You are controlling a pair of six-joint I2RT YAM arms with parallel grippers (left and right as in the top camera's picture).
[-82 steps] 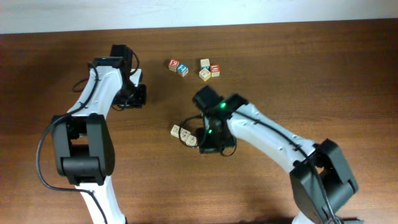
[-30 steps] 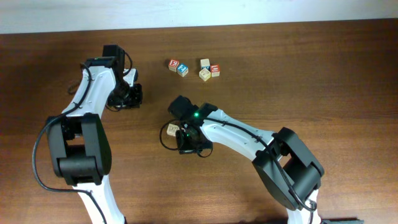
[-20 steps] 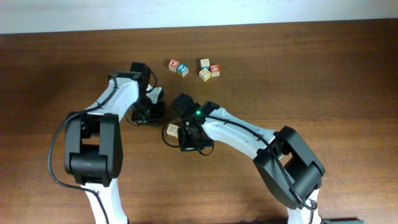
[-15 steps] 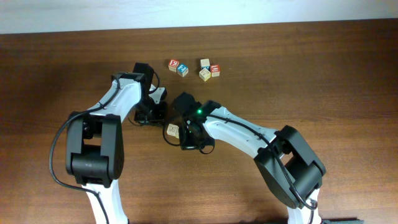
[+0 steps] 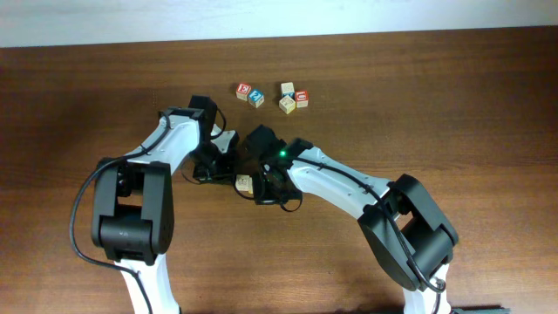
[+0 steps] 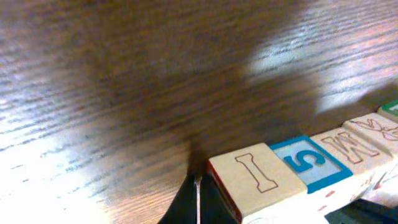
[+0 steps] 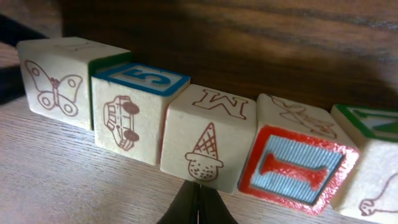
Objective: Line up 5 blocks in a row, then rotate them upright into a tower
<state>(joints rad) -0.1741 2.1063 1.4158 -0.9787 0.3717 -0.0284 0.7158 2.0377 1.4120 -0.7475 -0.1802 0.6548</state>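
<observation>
Left jaws pinched together on nothing, tips just beside the I block (image 6: 258, 177) at the row's end. The five blocks (image 7: 208, 146) sit in line on the worktop (image 5: 488, 105), other cubes (image 5: 287, 105) at their 12 o'clock. Right jaws closed too, empty, at 6 o'clock of the middle block

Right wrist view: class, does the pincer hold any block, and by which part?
Nothing is held: the right pincer is shut, empty, facing the M block.

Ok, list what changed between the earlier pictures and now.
The left gripper swung right to the end of the row of pale wooden letter cubes and closed on nothing. The right gripper, shut throughout, slid left along that row. The loose cluster of letter cubes farther back stayed put.
</observation>
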